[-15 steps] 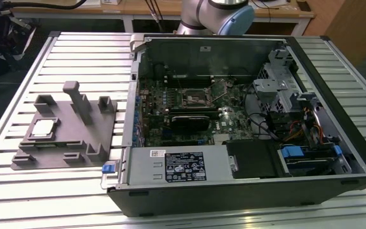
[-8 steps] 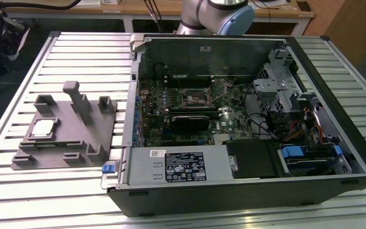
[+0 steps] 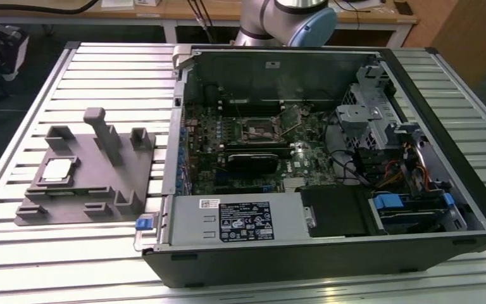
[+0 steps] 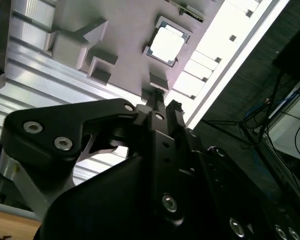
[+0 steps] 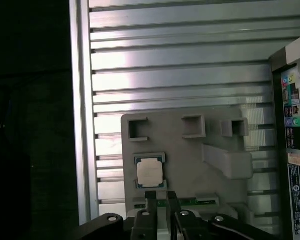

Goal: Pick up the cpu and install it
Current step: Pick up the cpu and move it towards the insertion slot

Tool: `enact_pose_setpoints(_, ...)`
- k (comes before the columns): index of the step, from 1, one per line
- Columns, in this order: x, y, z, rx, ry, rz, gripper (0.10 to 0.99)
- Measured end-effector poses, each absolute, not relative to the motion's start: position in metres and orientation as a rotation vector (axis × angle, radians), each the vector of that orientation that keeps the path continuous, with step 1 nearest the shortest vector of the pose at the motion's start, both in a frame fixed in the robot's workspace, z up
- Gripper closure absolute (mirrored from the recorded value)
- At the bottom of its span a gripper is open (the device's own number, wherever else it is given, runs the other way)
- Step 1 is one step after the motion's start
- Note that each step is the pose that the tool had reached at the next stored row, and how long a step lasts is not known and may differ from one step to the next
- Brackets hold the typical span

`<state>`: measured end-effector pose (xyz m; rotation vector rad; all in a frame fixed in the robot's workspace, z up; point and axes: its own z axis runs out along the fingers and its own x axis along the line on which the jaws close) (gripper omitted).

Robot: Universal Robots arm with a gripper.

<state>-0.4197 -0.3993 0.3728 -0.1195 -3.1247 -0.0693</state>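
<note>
The cpu (image 3: 57,170), a small square chip with a shiny silver top, lies flat in a recess of the grey fixture tray (image 3: 99,190) at the exterior view's left. Both wrist views look down on the cpu (image 4: 167,42) (image 5: 150,173) from well above. My gripper (image 4: 165,100) (image 5: 161,197) hangs high over the tray's edge beside the chip, slightly open, with nothing between its black fingers. Inside the open computer case (image 3: 328,158), the motherboard's cpu socket (image 3: 255,130) stands with its frame lifted.
The grey tray (image 5: 190,160) has upright posts and blocks (image 3: 104,133) around the chip. The case wall (image 5: 290,125) stands close beside the tray. Both rest on a ribbed aluminium table (image 3: 99,69), whose edge (image 5: 82,125) runs near the tray. The arm's base (image 3: 285,19) stands behind the case.
</note>
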Motion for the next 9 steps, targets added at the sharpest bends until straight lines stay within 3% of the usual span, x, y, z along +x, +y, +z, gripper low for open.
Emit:
enact_pose_setpoints(1,-0.4198,-0.3994,0.3723,-0.12,-3.125,-0.069,0.855)
enact_pose_setpoints(3,-0.42,-0.3995,0.3709,-0.12,-3.125,-0.069,0.737)
enact_pose_setpoints(4,-0.4204,-0.3997,0.3699,-0.118,-3.125,-0.069,0.737)
enact_pose_setpoints(9,-0.4229,-0.4012,0.3633,-0.061,-3.125,-0.07,0.506)
